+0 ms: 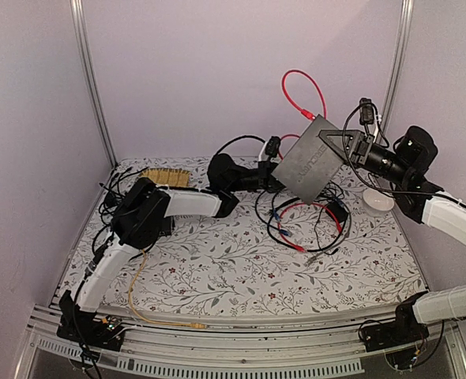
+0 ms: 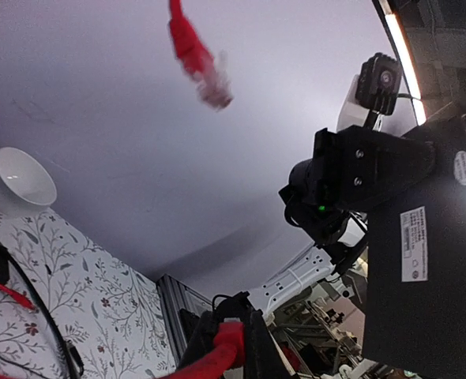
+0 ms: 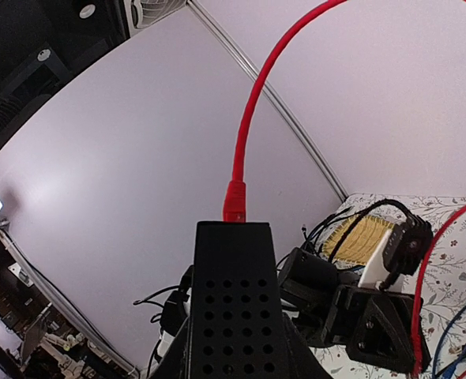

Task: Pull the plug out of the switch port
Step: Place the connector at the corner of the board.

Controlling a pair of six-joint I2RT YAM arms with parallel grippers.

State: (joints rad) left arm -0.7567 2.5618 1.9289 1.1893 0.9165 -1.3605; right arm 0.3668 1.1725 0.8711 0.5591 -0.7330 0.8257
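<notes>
We see R claw (image 1: 346, 150) pinching the switch (image 1: 312, 160) up off the tabletop (image 1: 217, 260), red plug (image 3: 234, 197) seated in its edge; L claw (image 2: 231, 338) pinched on the red cable (image 3: 253, 103).

- Plain pale walls (image 1: 217, 71) close in the back and both sides.
- Metal posts (image 1: 91, 87) stand in the two back corners.
- A floral cloth with grey leaves and small red flowers covers the desk (image 1: 233, 276).
- A metal rail (image 1: 241, 351) runs along the near edge.
- A bright light strip (image 2: 403, 59) glows overhead.
</notes>
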